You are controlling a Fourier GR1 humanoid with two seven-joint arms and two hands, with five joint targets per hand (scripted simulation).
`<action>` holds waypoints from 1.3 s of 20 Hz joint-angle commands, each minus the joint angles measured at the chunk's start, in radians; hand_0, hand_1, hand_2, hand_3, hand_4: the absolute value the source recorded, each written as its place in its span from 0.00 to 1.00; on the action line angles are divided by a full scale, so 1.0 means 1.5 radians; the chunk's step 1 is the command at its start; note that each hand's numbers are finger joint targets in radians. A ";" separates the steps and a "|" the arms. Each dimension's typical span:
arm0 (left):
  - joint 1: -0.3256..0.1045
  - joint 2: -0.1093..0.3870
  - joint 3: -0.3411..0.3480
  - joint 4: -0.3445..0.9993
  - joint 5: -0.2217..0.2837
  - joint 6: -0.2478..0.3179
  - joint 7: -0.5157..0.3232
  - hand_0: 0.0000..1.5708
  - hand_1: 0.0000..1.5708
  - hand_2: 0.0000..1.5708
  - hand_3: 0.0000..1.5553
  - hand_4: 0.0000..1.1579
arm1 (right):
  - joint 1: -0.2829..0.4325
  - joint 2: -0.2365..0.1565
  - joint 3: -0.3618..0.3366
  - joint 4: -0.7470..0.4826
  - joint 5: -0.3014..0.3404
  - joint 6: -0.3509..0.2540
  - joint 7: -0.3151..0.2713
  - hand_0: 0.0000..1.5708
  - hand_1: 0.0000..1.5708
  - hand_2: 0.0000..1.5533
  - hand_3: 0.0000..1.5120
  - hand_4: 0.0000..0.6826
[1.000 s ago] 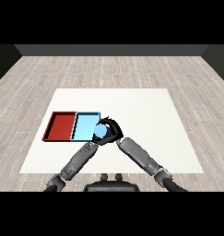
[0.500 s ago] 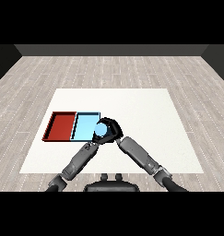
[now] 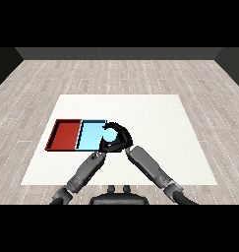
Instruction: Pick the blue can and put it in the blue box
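A: Nearest the table's (image 3: pixel 155 118) front edge, what shows?

B: Two grey forearms. The left one rises from the front-left toward the middle, but its hand (image 3: pixel 99 153) sits under the other's; whether those fingers are curled or straight cannot be told.

A: And the right?

B: The right hand (image 3: pixel 119 138) is curled round the blue can (image 3: pixel 109 134), black fingers arching over the top, thumb below. Only a small patch of light blue shows inside the curl.

A: Which way does the can point?

B: Too little of it shows to tell its long axis.

A: Where is it?

B: At the right edge of the light blue tray (image 3: pixel 90 135), about midway along it; whether it hangs over the rim or just beside it cannot be told.

A: Counts?

B: One can, two trays. The red tray (image 3: pixel 65 134) lies touching the blue tray on its left, both on the table's left half, midway between front and far edges.

A: Open room?

B: The whole right half of the white top is bare, as is the strip behind the trays up to the far edge.
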State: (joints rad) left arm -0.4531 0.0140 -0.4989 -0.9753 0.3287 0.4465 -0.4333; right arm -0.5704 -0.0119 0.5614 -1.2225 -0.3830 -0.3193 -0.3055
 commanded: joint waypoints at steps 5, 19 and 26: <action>-0.078 -0.009 0.014 0.074 0.045 0.003 -0.005 1.00 1.00 0.98 0.95 0.98 | 0.031 0.008 -0.013 -0.012 0.029 0.016 -0.006 0.00 0.00 0.00 0.00 0.00; -0.007 0.002 0.073 0.060 -0.058 -0.028 -0.021 1.00 1.00 1.00 0.96 0.98 | 0.126 -0.020 -0.101 -0.152 0.045 0.091 0.065 0.00 0.00 0.00 0.00 0.00; -0.040 -0.009 0.072 0.104 -0.068 0.006 -0.031 1.00 1.00 1.00 0.96 0.97 | 0.233 -0.079 -0.158 -0.274 0.035 0.111 0.050 0.00 0.00 0.00 0.00 0.00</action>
State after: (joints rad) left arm -0.4790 0.0101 -0.4045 -0.8778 0.2328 0.4383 -0.4539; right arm -0.3081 -0.0786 0.3695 -1.5508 -0.3228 -0.1793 -0.2200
